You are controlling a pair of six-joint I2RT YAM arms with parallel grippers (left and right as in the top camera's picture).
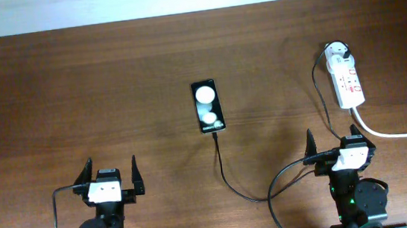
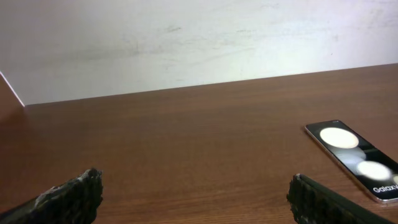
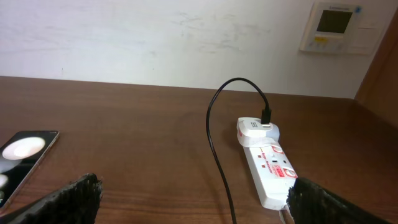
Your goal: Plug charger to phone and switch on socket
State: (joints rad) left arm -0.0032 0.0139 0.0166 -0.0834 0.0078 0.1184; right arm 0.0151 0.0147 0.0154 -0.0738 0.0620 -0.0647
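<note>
My bench (image 1: 110, 78) is bare brown wood. Both my grippers sit at its near edge: the left gripper (image 2: 196, 183) has its fingers spread wide on nothing, and the right gripper (image 3: 194, 186) is just as wide apart and empty. The socket (image 1: 349, 81) lies towards the far right corner, lengthwise, its thick white cord (image 1: 400, 134) trailing to the right edge. The phone (image 1: 207, 106) lies flat mid-bench. The charger (image 1: 224, 168) has its white adapter seated in the socket's far end, and its black cable loops past my right arm to the phone's near end. The tip looks plugged in, though it is too small to be sure.
</note>
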